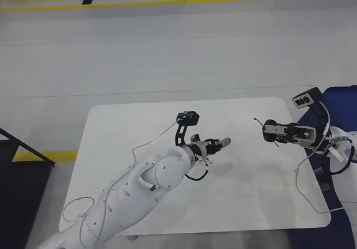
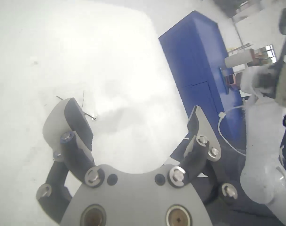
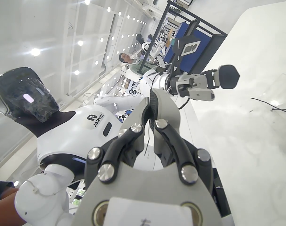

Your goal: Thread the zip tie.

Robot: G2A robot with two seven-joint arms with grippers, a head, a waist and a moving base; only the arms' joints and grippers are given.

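Right gripper [image 3: 150, 98] at table's [image 1: 135, 124] 3 o'clock, pinched tight on thin black zip tie [image 3: 147, 135]. Left gripper [image 2: 133, 105] near centre, spread wide, holding nothing. I note black strand [image 2: 90, 116] lying on table beside one finger.

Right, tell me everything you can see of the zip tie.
The zip tie is a thin black strip, plastic by its look, pinched between the shut fingers of the right gripper. One end trails out of the fingers back toward the wrist, slightly curved and hanging free. In the top view a short curved bit sticks out beyond the gripper's tip, over the white table. Its head cannot be made out, and no closed loop shows.
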